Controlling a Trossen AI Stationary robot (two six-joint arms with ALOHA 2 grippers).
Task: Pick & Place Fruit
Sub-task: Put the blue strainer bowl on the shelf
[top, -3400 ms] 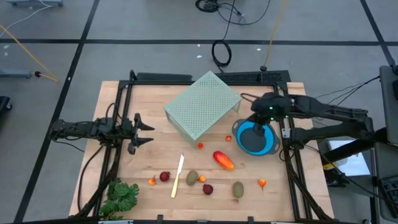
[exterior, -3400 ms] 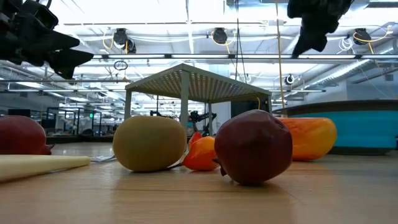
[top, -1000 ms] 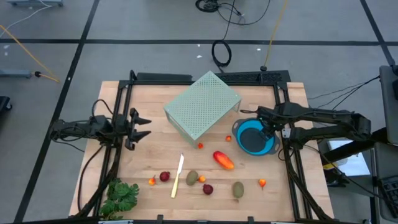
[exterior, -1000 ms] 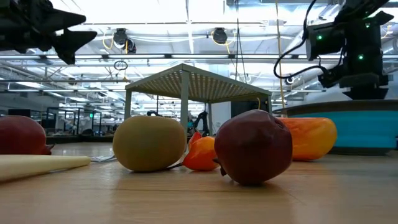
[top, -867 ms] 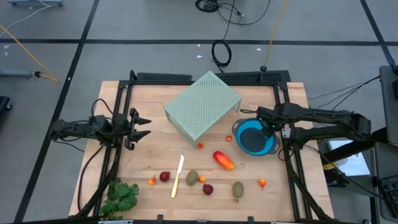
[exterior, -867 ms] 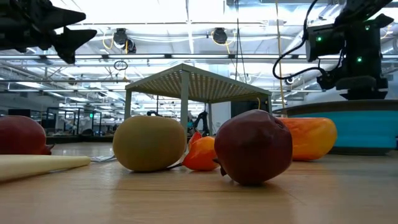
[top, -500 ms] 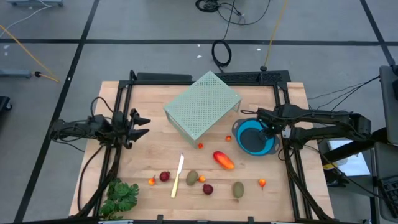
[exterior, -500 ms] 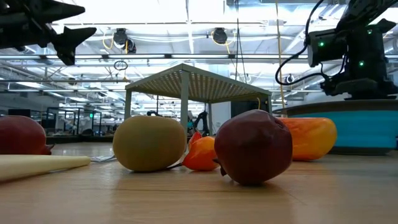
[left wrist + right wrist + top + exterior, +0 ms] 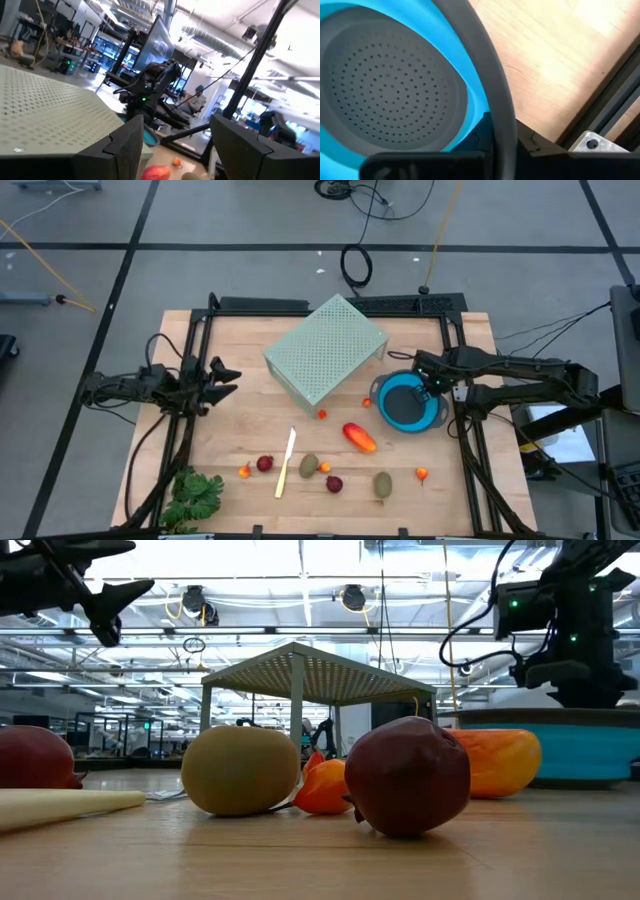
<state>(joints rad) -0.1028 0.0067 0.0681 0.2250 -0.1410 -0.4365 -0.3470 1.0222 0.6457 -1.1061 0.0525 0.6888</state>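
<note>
At table's right edge, right end effector [image 9: 432,385] is clenched on blue strainer [image 9: 408,402] rim. Fruit [image 9: 359,437] is left scattered nr front; left end effector [image 9: 222,378] released, idle.

Grey tiled floor [image 9: 250,220], cables [image 9: 357,263], bright ceiling lights [image 9: 300,555].

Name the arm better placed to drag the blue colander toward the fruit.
Right: its gripper is already at the blue colander rim. The left gripper hovers open, far across the table.
</note>
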